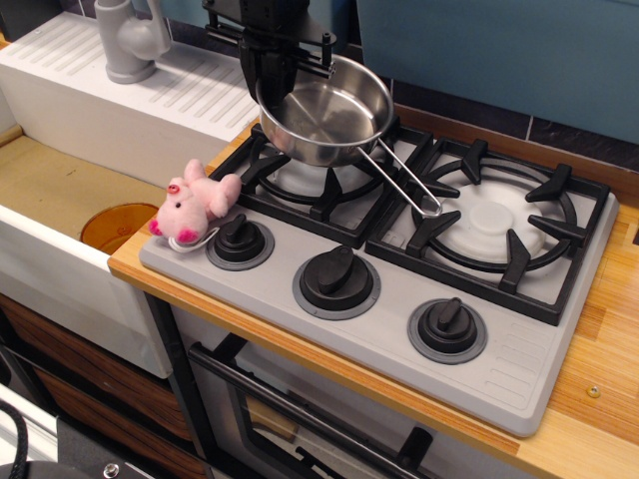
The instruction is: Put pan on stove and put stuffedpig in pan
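The shiny steel pan [324, 122] hangs just above the left burner grate of the grey stove [479, 329], tilted, its wire-loop handle [404, 180] pointing down to the right. My black gripper [272, 75] comes in from the top and is shut on the pan's far left rim. The pink stuffedpig [193, 206] lies on the stove's front left corner, next to the left knob [240, 239], apart from the gripper.
A white sink [60, 200] with a grey faucet [128, 40] and an orange plate [115, 225] lies left of the stove. The right burner [494, 220] is bare. Wooden counter [599, 349] runs along the right. A blue wall stands behind.
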### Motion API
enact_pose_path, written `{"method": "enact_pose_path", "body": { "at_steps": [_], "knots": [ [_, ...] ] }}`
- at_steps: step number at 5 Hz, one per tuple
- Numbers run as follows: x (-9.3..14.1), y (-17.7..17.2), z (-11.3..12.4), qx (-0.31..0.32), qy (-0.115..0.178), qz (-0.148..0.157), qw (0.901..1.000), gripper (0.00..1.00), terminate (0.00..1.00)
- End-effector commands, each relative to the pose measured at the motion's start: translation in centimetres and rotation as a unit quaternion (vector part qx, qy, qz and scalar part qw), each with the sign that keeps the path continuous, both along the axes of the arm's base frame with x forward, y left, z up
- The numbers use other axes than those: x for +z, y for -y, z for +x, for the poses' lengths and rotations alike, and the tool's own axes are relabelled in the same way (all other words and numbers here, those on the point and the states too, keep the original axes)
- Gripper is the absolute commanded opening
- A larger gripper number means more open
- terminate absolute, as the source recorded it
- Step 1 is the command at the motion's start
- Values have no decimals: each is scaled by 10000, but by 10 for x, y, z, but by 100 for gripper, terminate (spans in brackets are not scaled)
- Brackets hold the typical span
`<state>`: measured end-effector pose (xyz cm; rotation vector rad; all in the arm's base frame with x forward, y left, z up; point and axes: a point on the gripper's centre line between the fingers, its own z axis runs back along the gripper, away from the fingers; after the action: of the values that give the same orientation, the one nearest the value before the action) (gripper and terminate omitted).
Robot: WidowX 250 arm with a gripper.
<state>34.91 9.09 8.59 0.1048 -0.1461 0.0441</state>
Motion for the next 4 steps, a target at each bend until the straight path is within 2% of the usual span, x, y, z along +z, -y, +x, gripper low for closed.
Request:
{"method": "enact_pose_path", "body": {
  "at_steps": [1, 2, 4],
  "knots": [
    [7, 5, 23, -203, 351, 3, 9992, 0, 0],
    [9, 3, 29, -291, 300, 46, 9991, 100, 0],
    [17, 4, 24, -328, 239, 129, 9991, 100, 0]
  ]
}}
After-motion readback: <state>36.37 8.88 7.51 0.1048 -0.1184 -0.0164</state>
